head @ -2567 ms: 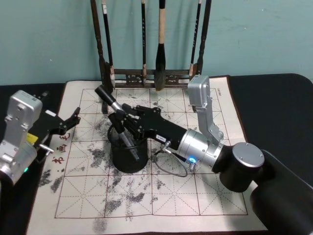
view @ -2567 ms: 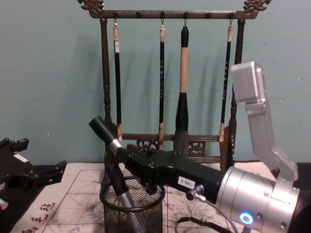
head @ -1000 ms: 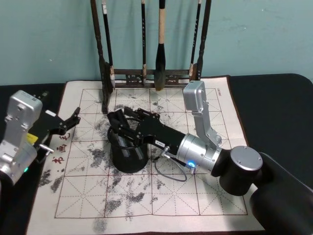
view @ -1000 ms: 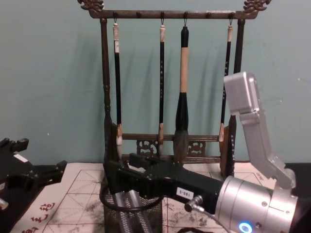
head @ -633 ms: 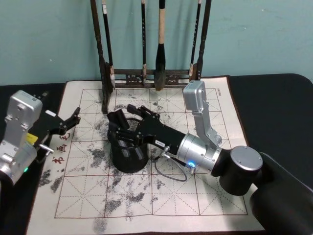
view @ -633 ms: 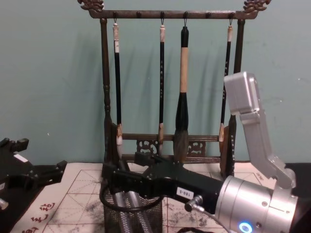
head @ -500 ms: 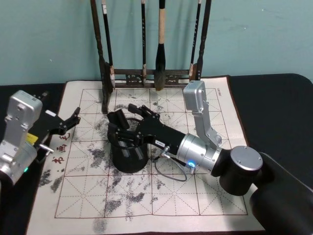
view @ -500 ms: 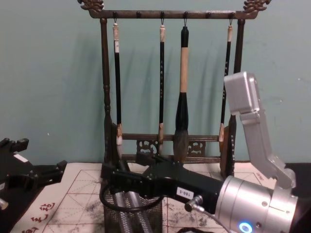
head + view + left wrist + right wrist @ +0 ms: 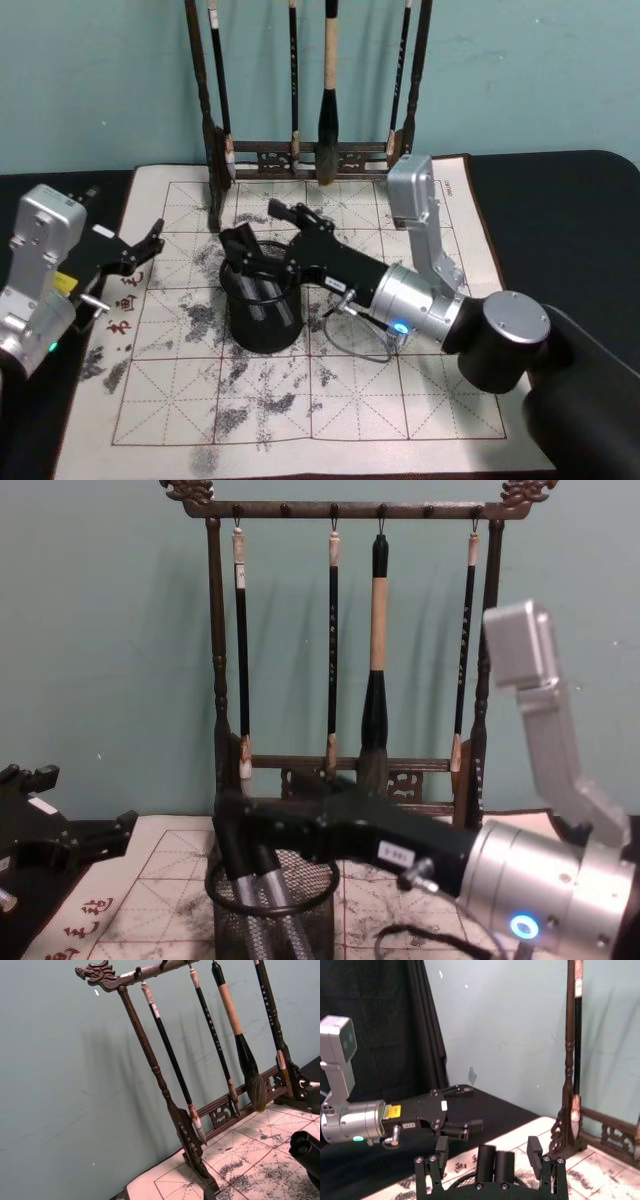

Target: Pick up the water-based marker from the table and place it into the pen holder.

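The pen holder (image 9: 262, 325) (image 9: 300, 920), a black mesh cup, stands on the ink-stained mat. Two alike markers (image 9: 255, 288) (image 9: 268, 900) (image 9: 495, 1162) with black caps and silver barrels stand side by side inside it; I cannot tell which one is the water-based marker. My right gripper (image 9: 262, 230) (image 9: 250, 825) (image 9: 488, 1142) hovers open just above their caps, one finger on each side, touching neither. My left gripper (image 9: 148, 250) (image 9: 78, 802) (image 9: 467, 1107) rests open at the mat's left edge, holding nothing.
A tall dark wooden brush rack (image 9: 300, 155) (image 9: 350, 770) (image 9: 170, 1105) with several hanging brushes stands behind the holder at the mat's far edge. The gridded mat (image 9: 350, 400) lies on a black table (image 9: 560, 220). A thin cable (image 9: 350, 345) loops under the right arm.
The right gripper lowered a marker into the holder, opened, and has now risen and drawn back a little. The markers stay in the cup. The left arm has not moved.
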